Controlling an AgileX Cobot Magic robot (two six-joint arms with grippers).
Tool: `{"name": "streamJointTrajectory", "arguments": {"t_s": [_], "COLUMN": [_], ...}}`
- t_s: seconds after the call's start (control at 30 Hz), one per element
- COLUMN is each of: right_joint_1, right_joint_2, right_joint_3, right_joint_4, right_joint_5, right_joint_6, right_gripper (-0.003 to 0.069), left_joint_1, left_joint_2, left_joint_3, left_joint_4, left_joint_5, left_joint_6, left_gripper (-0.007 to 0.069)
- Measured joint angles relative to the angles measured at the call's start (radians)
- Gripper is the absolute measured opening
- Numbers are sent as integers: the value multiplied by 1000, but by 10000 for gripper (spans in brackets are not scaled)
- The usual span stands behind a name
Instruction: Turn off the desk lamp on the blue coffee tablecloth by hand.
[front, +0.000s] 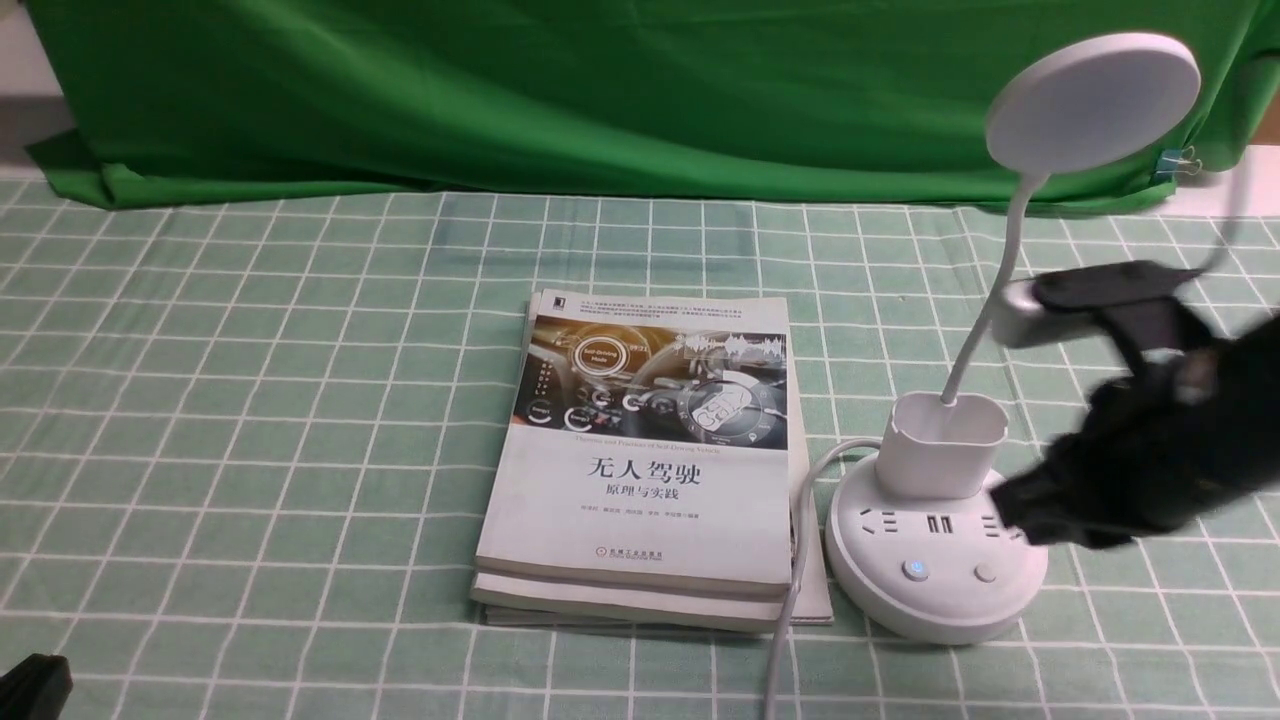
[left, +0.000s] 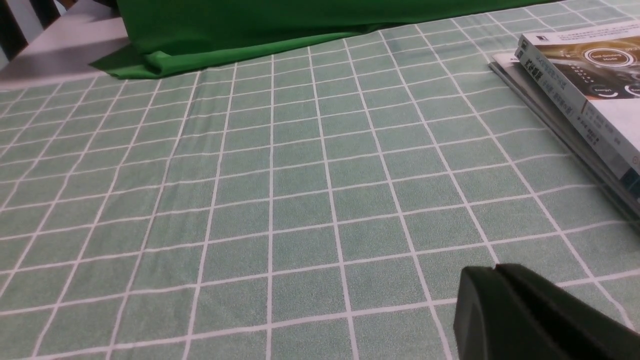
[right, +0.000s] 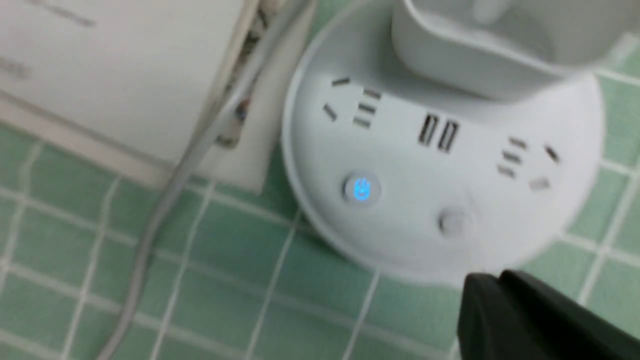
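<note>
The white desk lamp (front: 940, 530) stands on the grid-patterned tablecloth (front: 250, 420) at the right. Its disc head (front: 1093, 102) is up high and its neck bends down into the cup holder (front: 942, 445). Its round base (right: 440, 165) has a button lit blue (right: 362, 190) and an unlit button (right: 452, 222). My right gripper (front: 1003, 505) is shut and empty, hovering over the right part of the base; in the right wrist view its tip (right: 492, 280) is at the base's near rim, close to the unlit button. My left gripper (left: 495, 270) is shut and empty, low over the cloth at the front left.
A stack of books (front: 650, 450) lies just left of the lamp base, also showing in the left wrist view (left: 590, 95). The lamp's white cable (front: 790, 600) runs along the books to the front edge. A dark green backdrop cloth (front: 600, 90) hangs at the back.
</note>
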Motion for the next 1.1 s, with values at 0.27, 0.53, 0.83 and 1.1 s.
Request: {"name": "streamJointTrajectory", "arguments": {"t_s": [0.27, 0.53, 0.83, 1.1], "right_joint_1": [0, 0, -118, -261], "right_joint_2": [-372, -618, -892, -1235], "right_joint_3": [251, 280, 517, 878], "right_joint_4": [1, -35, -62, -95], "right_joint_5": [-49, -58, -425, -585], "right_joint_6": [120, 102, 24, 17], "right_gripper": [41, 52, 30, 31], "left_joint_1": [0, 0, 0, 0], "left_joint_2": [0, 0, 0, 0], "left_joint_3": [0, 0, 0, 0], "left_joint_4": [0, 0, 0, 0], "left_joint_5": [0, 0, 0, 0], "left_joint_6": [0, 0, 0, 0], "left_gripper": [0, 0, 0, 0]}}
